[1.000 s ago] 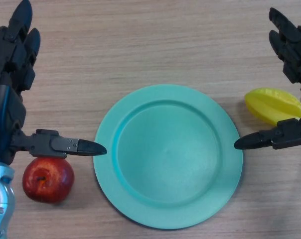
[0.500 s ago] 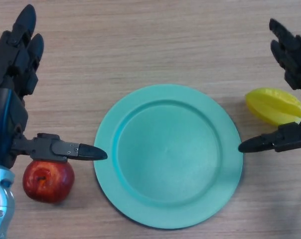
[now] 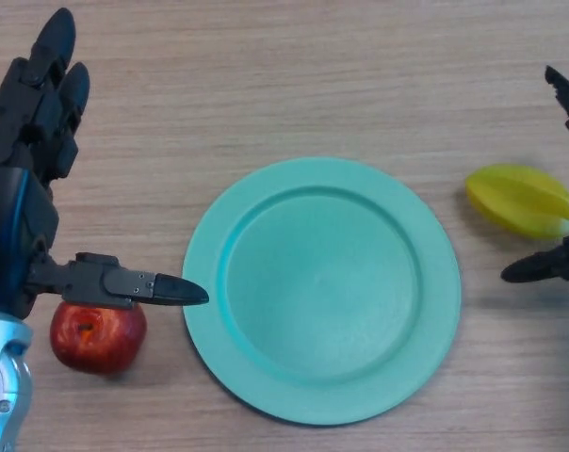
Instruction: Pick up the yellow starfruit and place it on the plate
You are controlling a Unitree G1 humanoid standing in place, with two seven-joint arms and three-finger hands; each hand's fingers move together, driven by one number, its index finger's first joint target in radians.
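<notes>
Starfruit: yellow, lying on its side on the wooden table, just right of the plate and not touching it. Nothing holds it.
Plate: teal, round, centre of the view, nothing on it.
Right hand: mostly out of view at the right edge. Thumb points left, just below the starfruit; fingers show above and to the right of it. The hand is spread wide with the fruit in the gap, no contact visible, nothing held.
Left hand: left side, fingers straight and pointing away, thumb reaching toward the plate rim. Holds nothing. Hangs over the apple.
Apple: red, near the plate's lower-left edge, partly under the left thumb. Not part of the task.
Step in hand: judged as approach to the grasp; pick-up not yet done.
Risk 1: ridged, waxy fruit could roll or squirt out sideways if thumb and fingers close off-centre.
Risk 2: the thumb closing low could push the fruit along the table instead of pinching it.
Risk 3: most of the hand is off-frame, so alignment is hard to check here.
Risk 4: a low carry could clip the plate rim and shift the plate.
</notes>
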